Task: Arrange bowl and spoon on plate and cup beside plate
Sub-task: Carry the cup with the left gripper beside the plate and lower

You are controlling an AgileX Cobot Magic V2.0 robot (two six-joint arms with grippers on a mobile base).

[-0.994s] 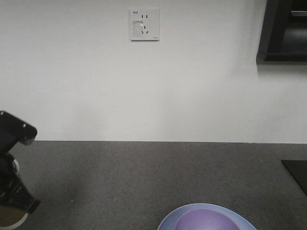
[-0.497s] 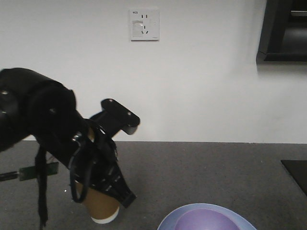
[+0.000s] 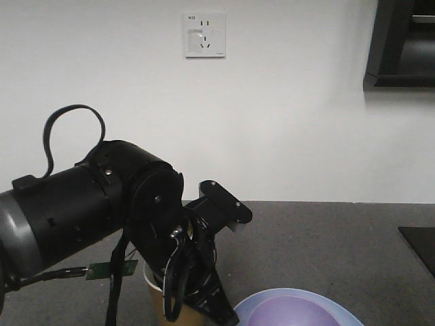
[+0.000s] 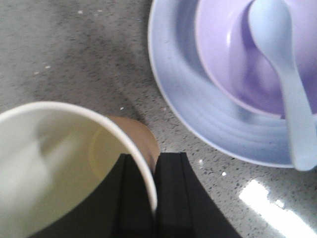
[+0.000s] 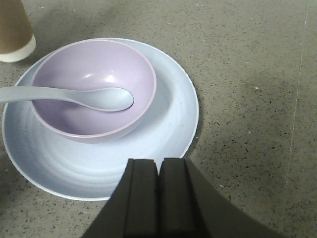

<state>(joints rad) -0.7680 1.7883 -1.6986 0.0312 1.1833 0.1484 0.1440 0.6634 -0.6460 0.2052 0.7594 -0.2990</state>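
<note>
Grey speckled countertop (image 5: 247, 74) — light blue plate (image 5: 168, 129) on it, cup (image 5: 15, 29) just beside.

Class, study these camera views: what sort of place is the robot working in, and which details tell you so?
Probably an indoor kitchen-style counter or test room: a dark speckled stone-like countertop against a plain white wall with a wall socket, and tableware laid out: a plate, bowl, spoon and paper cup.

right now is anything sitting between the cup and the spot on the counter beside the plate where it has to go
Nothing visible. The left gripper pinches the cup by its rim, just beside the plate. The counter around the cup looks bare. The bowl and the spoon are on the plate, out of the way.
</note>
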